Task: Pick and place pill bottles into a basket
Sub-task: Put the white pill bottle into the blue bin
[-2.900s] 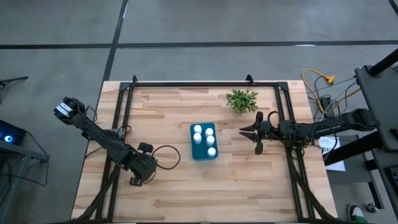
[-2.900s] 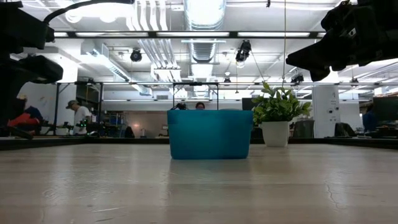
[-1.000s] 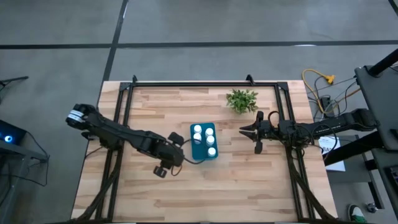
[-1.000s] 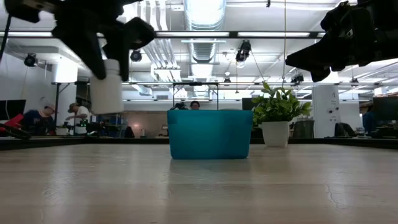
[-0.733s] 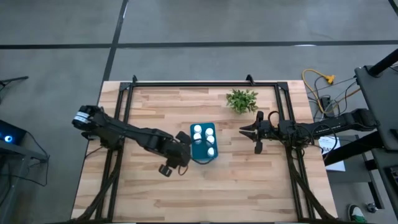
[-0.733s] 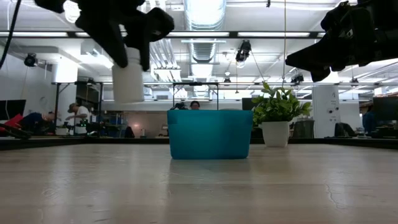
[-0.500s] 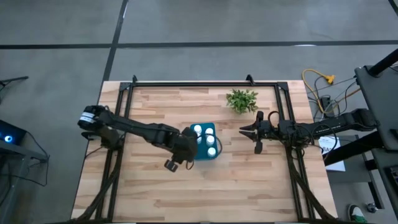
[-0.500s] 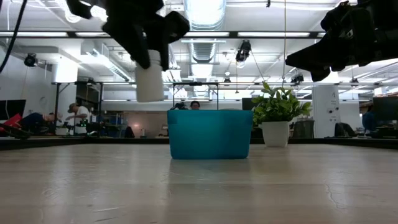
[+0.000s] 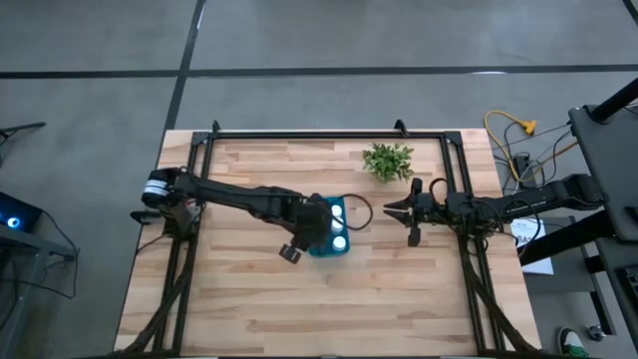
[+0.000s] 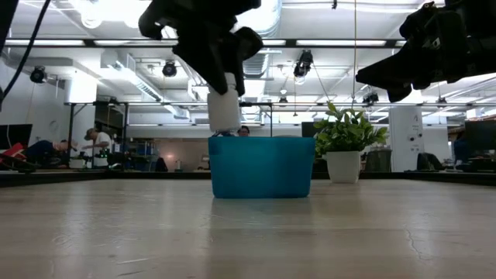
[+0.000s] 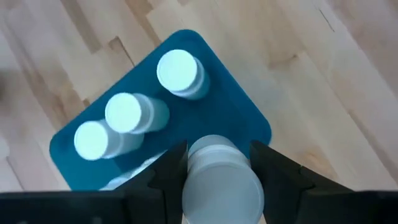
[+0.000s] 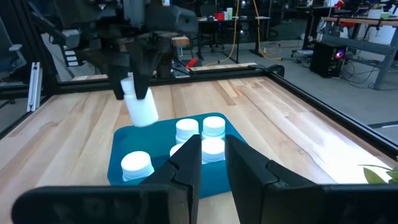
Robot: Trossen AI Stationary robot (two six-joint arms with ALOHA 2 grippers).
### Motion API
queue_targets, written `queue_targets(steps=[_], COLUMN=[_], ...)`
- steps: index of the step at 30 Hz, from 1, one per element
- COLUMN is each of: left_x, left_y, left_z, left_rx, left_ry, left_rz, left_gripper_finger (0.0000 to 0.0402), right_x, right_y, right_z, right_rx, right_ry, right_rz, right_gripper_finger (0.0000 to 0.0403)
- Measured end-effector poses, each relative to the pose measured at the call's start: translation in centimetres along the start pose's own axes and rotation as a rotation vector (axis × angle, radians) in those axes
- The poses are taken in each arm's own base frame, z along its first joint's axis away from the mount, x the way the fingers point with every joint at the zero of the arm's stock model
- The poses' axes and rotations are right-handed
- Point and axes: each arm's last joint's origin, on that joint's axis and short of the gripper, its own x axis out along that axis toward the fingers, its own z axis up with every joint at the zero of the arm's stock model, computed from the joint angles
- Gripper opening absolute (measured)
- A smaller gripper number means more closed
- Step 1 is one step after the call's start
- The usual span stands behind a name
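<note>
High view: my left pincer (image 9: 317,223) has travelled from the open desk (image 9: 249,309) to a spot directly over the teal-blue basket (image 9: 327,248), where half a second ago it was only reaching the basket's near edge. In the low view the pill bottle (image 10: 224,111) it carries, which hung well clear to one side a second ago, now sits just above the basket's rim (image 10: 261,139), tilted slightly. The left wrist view shows that pincer clamped on the bottle's white cap (image 11: 218,185), one dark finger (image 11: 168,168) on each side.

Inside the basket, the left wrist view shows three capped bottles standing upright (image 11: 177,70) along one side, and part of another white bottle near the held one. The right wrist view shows five bottles (image 12: 135,164) in the basket, packed close together, with the carried bottle (image 12: 142,107) hanging above one end.

My right pincer (image 9: 410,212) has not moved in these three seconds; it waits above the desk just beside the basket and near the small green plant (image 9: 388,161), and the right wrist view shows its fingers (image 12: 186,163) parted with nothing between them.
</note>
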Motion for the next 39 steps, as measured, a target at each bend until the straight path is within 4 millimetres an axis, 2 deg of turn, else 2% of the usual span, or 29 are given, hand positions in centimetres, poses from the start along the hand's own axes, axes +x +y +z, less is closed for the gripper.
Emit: queue_targets(steps=[11,19,33,39], left_x=[3.7,5.5,5.9,6.8], left_y=[0.5,0.6,0.7,0.6], left_z=[0.6,0.6,0.4,-0.4], left_rx=[0.025,0.027,0.021,0.009], left_ry=[0.021,0.037,0.048,0.051], left_rz=[-0.012,-0.02,-0.023,-0.032], left_gripper_finger=[0.0136,0.0136,0.0136,0.0136], right_x=[0.0,0.0,0.0,0.0], right_y=[0.0,0.0,0.0,0.0], right_z=[0.0,0.0,0.0,0.0], right_rx=[0.001,0.001,0.003,0.003], right_ry=[0.0,0.0,0.0,0.0], right_rz=[0.0,0.0,0.0,0.0], right_gripper_finger=[0.0063,0.0063,0.0063,0.0063])
